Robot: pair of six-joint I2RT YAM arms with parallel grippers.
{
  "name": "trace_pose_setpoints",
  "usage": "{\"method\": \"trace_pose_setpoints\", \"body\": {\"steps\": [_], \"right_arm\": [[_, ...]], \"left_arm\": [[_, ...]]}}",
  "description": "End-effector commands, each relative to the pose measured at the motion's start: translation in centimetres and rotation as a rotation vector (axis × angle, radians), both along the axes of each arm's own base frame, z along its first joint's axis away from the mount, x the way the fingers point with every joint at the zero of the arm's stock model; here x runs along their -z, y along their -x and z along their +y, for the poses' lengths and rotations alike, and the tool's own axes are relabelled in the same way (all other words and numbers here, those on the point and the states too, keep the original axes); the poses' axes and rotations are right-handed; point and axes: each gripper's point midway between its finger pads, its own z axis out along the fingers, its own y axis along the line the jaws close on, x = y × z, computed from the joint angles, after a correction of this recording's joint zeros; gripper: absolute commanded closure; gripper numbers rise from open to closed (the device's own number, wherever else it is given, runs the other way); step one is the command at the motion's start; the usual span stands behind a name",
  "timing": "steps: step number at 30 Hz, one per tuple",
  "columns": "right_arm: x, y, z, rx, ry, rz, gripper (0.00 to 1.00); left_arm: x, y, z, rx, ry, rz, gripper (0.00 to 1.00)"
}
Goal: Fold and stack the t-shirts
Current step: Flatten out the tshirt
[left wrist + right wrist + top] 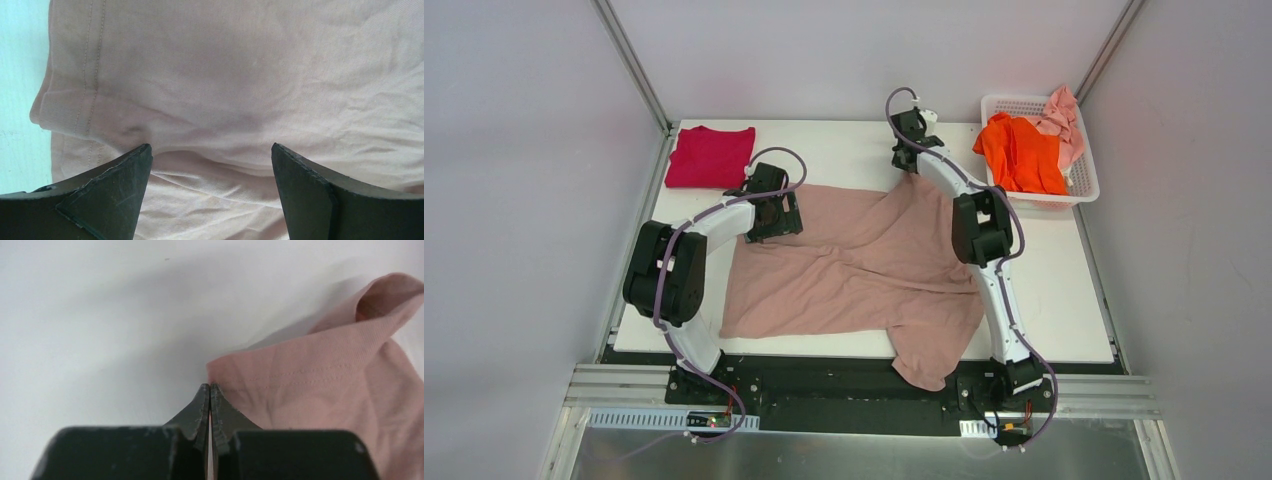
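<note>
Right pincer point(210, 390) clamps the stitched hem of the wrinkly dusty-pink knit tee point(320, 390); left pincer point(211, 150) gapes wide above it.

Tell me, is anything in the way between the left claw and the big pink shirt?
Nothing visible is. The left claw hangs open right over the dusty-pink shirt, with only the shirt's own cloth below it.

A: Where's the dusty-pink tee point(854, 265)?
B: Rumpled across the table point(844, 150), one end over its near edge. The crimson tee point(711, 156) lies far left; the orange tee point(1021, 152) and pale pink tee point(1064, 118) sit in the basket point(1088, 185).
</note>
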Motion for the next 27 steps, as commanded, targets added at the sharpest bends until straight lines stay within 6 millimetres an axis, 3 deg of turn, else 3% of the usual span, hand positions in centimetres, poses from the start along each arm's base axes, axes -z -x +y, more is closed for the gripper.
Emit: {"method": "trace_pose_setpoints", "body": {"steps": [1, 6, 10, 11, 12, 16, 19, 21, 24, 27], "right_arm": [[-4.6, -1.1, 3.6, -0.111, -0.016, -0.121, 1.00], [-4.3, -0.4, 5.7, -0.212, 0.008, -0.118, 1.00], [-4.5, 0.0, 6.3, -0.227, -0.009, -0.089, 1.00], [-4.9, 0.0, 6.2, -0.215, -0.013, -0.092, 0.94], [-5.5, 0.0, 6.0, -0.200, -0.014, -0.102, 0.71], [-10.2, 0.5, 4.7, -0.111, -0.044, -0.155, 0.03], [-13.1, 2.6, 2.9, -0.057, -0.066, -0.152, 0.01], [-13.4, 4.9, 1.2, -0.021, -0.069, -0.114, 0.01], [-12.7, 8.3, -1.7, 0.028, -0.107, -0.040, 0.01], [-10.1, 10.5, -3.8, 0.063, -0.176, 0.074, 0.01]], "left_arm": [[-0.9, -1.0, 0.1, 0.005, 0.007, -0.024, 0.12], [-0.6, -0.9, 0.0, 0.006, 0.010, -0.016, 0.12], [-0.6, -0.9, -0.1, 0.009, 0.015, -0.013, 0.12], [-0.7, -0.9, -0.1, 0.011, 0.017, -0.015, 0.11], [-0.7, -0.9, -0.2, 0.011, 0.018, -0.017, 0.11], [-1.5, -1.1, -0.1, 0.006, 0.020, -0.036, 0.10], [-3.0, -1.3, -0.2, 0.001, 0.031, -0.068, 0.07], [-4.4, -1.6, 0.1, -0.010, 0.027, -0.096, 0.05], [-6.5, -2.6, 0.7, -0.030, 0.014, -0.148, 0.01], [-7.2, -4.2, 1.4, -0.051, 0.056, -0.150, 0.01]]}}
